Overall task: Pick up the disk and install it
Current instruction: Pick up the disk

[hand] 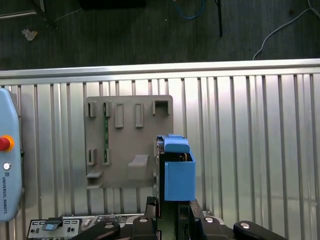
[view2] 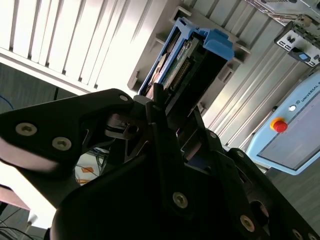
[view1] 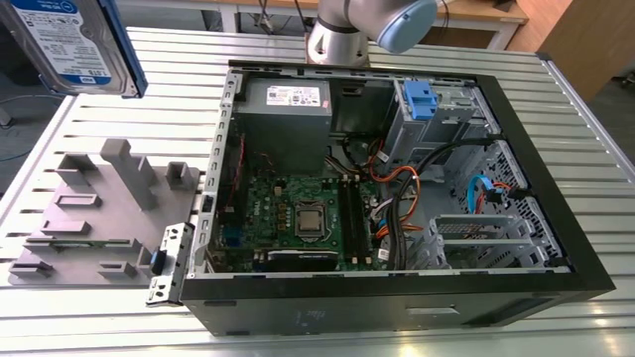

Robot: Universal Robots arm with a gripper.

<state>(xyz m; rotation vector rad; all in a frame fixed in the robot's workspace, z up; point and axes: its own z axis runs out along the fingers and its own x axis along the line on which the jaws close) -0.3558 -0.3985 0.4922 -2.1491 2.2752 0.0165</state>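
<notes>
Fingers (view2: 161,125) clamped on one end of disk (view1: 68,41); its long axis runs straight out from them. Disk hangs over grey fixture (hand: 127,145), with open computer case (view1: 397,297) toward the exterior view's right.

In the exterior view the disk (view1: 70,44) I hold is cut by the picture's edge, so its upper end is lost. In the second wrist view my gripper (view2: 177,117) covers the disk's near end; where my pads press it I cannot tell. In the first wrist view the disk stands edge-on, label unseen, hiding part of the grey fixture plate (hand: 127,140) behind it. Well apart from the disk, the teach pendant (hand: 9,165) runs off the edge.
</notes>
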